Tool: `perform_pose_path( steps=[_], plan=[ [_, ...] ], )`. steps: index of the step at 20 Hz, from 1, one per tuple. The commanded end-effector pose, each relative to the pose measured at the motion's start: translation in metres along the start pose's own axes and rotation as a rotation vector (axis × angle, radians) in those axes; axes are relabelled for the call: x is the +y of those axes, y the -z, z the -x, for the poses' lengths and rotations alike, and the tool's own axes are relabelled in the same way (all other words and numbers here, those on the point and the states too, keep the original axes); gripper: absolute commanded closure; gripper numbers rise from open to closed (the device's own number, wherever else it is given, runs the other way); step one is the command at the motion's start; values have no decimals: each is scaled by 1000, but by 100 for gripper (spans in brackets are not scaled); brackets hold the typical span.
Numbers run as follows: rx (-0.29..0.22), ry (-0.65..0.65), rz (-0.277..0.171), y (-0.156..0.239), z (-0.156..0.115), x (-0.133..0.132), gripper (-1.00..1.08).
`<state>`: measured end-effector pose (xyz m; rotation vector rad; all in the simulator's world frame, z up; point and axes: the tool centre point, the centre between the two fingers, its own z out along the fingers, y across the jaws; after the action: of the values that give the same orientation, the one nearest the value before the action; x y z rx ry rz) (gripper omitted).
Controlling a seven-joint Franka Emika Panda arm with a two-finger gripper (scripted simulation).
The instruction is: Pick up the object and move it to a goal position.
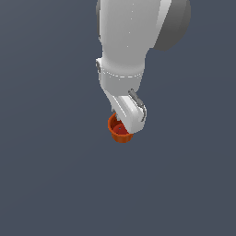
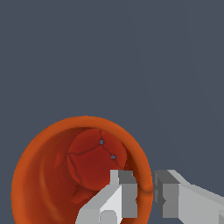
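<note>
Wrist view, sweeping across: the orange-red cup (image 2: 52,183) fills the lower part of the picture, mouth open toward the camera, darker red inside, with a cracked-looking base and 2 tiny grey specks on it. No writing, brand or label shows on the cup. Next comes the gripper (image 2: 146,192), and here is the grip: 1 grey-and-white finger (image 2: 118,197) sits inside the cup, the other sits outside it, and the cup's wall runs through the narrow gap between them. The gripper is clamped onto that rim wall.

Exterior view now: plain dark slate-blue surface (image 1: 46,184) across the exterior view's left, nothing printed on it. In the middle, the white Panda arm (image 1: 122,41) reaches down from the top edge, no marking readable on its shell. Below it the gripper (image 1: 129,124) covers part of the cup (image 1: 119,131), which sits just under the wrist, near the picture's centre. Whether the cup rests on the surface or hangs above it, I cannot tell.
</note>
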<state>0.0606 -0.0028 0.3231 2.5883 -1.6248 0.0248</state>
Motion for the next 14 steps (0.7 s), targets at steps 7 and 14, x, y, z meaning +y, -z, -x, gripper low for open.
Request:
perform_pose_path(
  steps=[7,14],
  plan=[
    [0,0,-1,36,-3,-15,108],
    [0,0,-1,48,-5,-20,108]
  ],
)
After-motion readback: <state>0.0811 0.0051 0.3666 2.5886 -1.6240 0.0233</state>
